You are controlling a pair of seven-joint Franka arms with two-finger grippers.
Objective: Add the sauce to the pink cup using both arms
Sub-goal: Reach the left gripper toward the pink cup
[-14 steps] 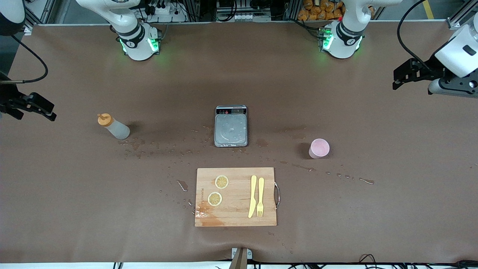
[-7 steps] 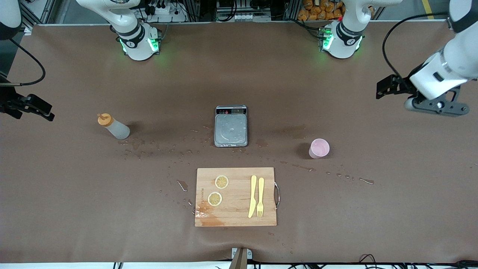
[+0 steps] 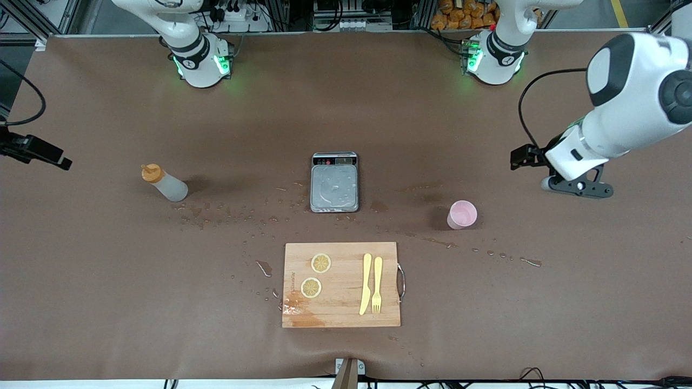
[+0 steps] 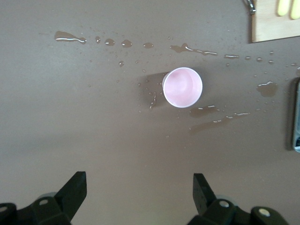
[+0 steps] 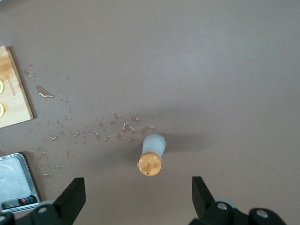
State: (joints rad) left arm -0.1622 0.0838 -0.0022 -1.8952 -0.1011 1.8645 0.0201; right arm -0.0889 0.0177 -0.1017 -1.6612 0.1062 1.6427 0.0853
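From the front, the left gripper (image 3: 520, 156) had swung in from the left arm's end of the table and come lower, now over bare mat near the cup (image 3: 461, 214); the right gripper (image 3: 54, 160) had stayed near the table edge, well apart from the sauce (image 3: 164, 183). Both approaches looked just begun. The scale (image 3: 334, 182) sat mid-table, the board (image 3: 341, 284) nearer the camera, droplets scattered between them.

In the left wrist view, the fingers (image 4: 75, 190) stood wide apart above the upright, seemingly empty cup (image 4: 183, 87).

In the right wrist view, the fingers (image 5: 73, 197) stood apart, holding nothing, over the upright sauce (image 5: 151, 156), with water spots on the mat (image 5: 211, 70) beside it
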